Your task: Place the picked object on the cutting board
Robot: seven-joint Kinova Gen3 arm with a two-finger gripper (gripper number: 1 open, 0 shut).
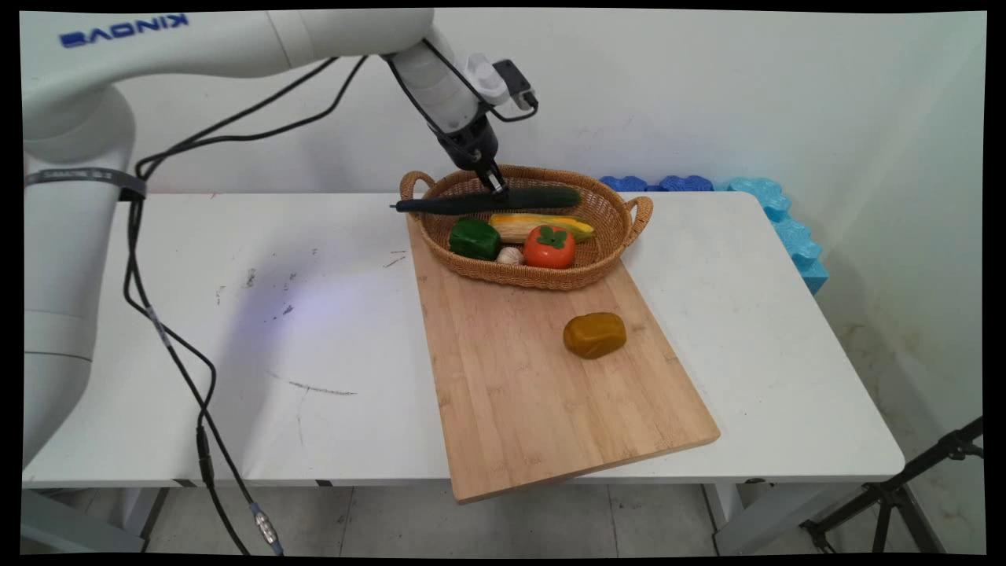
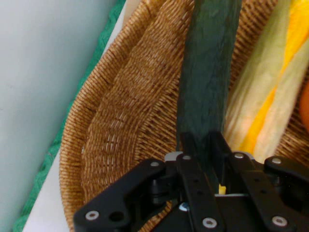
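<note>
My gripper [image 1: 497, 187] is shut on a long dark green cucumber [image 1: 487, 202], which hangs level over the wicker basket [image 1: 609, 208] with its stem end sticking out past the basket's left rim. In the hand view the cucumber [image 2: 208, 72] runs up from between my fingers [image 2: 192, 150] above the basket's woven wall [image 2: 120, 125]. Inside the basket lie a green pepper [image 1: 474, 238], a corn cob [image 1: 538, 226], a small garlic bulb [image 1: 510, 255] and a red-orange persimmon [image 1: 549, 246]. The corn [image 2: 270, 92] shows to the right of the cucumber.
The basket stands on the far end of a wooden cutting board [image 1: 534, 377] that overhangs the table's near edge. A brown potato [image 1: 594, 335] lies on the board. Blue foam pieces [image 1: 778, 212] line the table's far right. A tripod leg [image 1: 904, 487] stands at lower right.
</note>
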